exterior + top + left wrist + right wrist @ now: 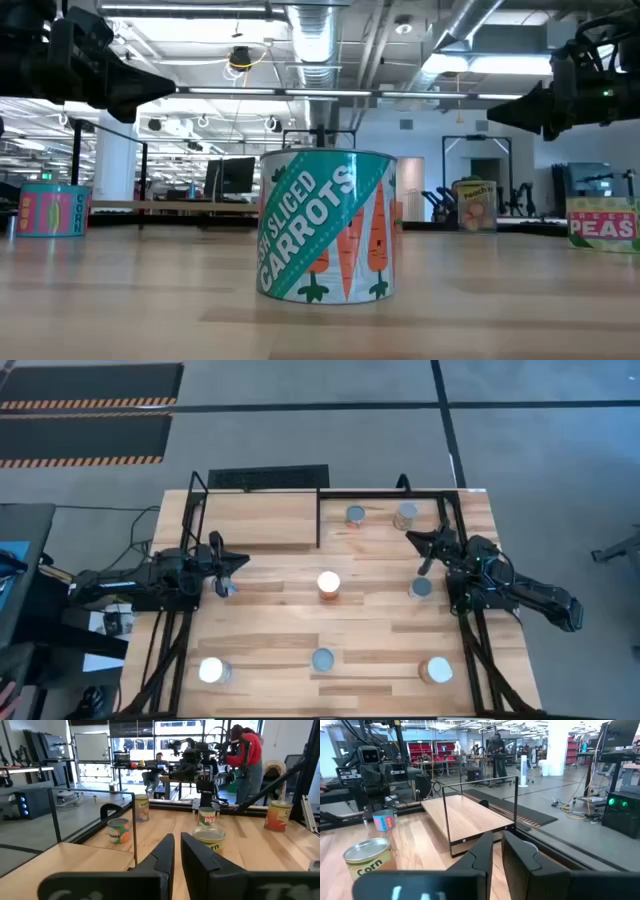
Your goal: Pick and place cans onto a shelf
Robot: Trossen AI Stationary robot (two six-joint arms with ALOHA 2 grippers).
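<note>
Wood-grain tabletop (270, 620), cylindrical tins (328, 585)

Grey concrete floor (300, 420), striped black mats (85, 410), exposed ceiling ducts (310, 35), desks with monitors (228, 178), red shelving (432, 751)

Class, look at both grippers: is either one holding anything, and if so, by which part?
Nothing is held. The left gripper and the right gripper both hang above the table with nothing between their fingers; no can is touched.
</note>
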